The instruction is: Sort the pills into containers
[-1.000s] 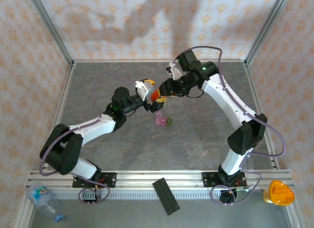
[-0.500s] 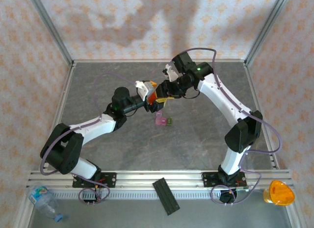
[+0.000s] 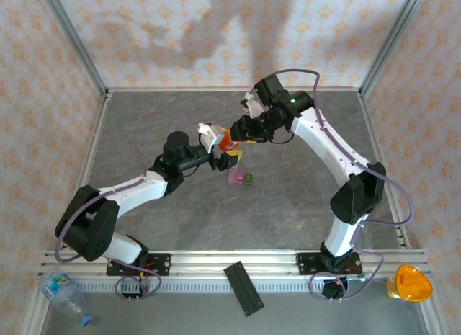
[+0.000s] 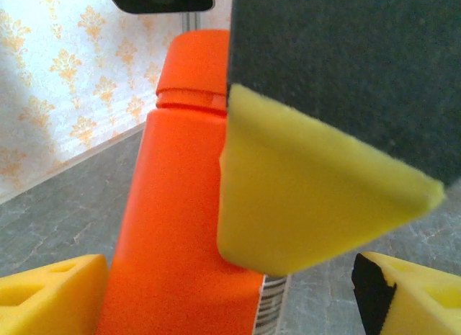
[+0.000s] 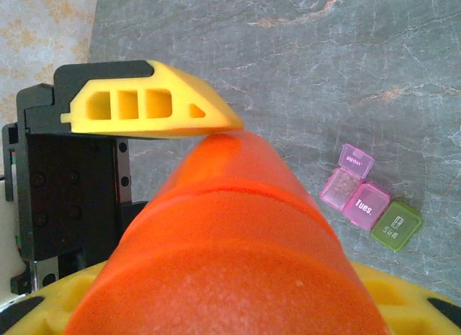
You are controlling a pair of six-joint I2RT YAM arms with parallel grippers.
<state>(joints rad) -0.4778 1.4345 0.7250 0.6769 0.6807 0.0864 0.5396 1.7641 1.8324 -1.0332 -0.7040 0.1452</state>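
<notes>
Top view: illumination bright and even, no glare. Broad, soft-edged shadows of the arms fall on the back wall (image 3: 216,32), so the light comes from the near side. Shadows on the table (image 3: 180,212) are faint and diffuse. Focus is adequate across the frame.

Left wrist view: the orange bottle (image 4: 173,205) and a yellow finger of the right gripper sit very close to the lens and render soft, with smeared edges. The wallpaper behind is bright and slightly washed.

Right wrist view: the bottle's near end is out of focus and grainy. The table veining and the containers (image 5: 367,202) are sharp, with a lid label legible.
</notes>
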